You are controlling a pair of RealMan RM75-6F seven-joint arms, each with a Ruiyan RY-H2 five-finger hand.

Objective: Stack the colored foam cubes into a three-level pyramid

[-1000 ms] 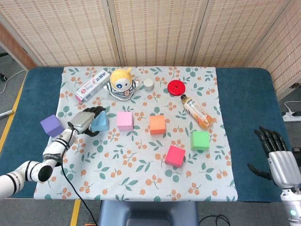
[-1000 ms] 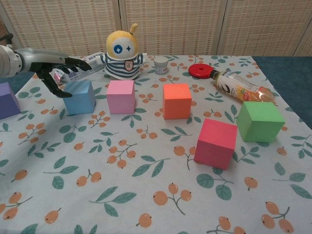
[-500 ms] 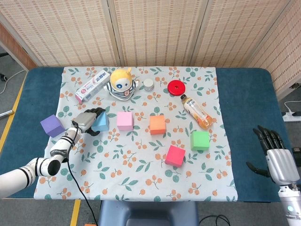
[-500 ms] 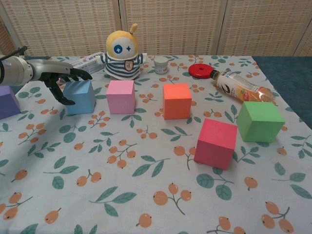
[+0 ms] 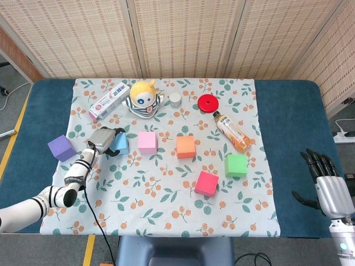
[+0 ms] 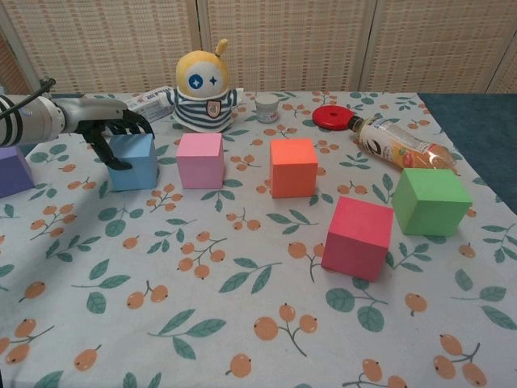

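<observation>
Several foam cubes stand apart on the flowered cloth: purple, blue, pink, orange, green and red. None is stacked. My left hand is at the blue cube's left side. Its fingers curl over the cube's top rear edge, and the thumb is at the cube's front face. The cube stands on the cloth. My right hand hangs open with fingers spread, off the cloth at the far right.
Along the back of the cloth are a toothpaste box, a yellow plush doll, a small white jar, a red lid and a lying drink bottle. A screen stands behind the table.
My left hand has drawn in over the blue cube, and its spread fingers have curled down around the cube's top and left side. The cubes and right hand stay put.
</observation>
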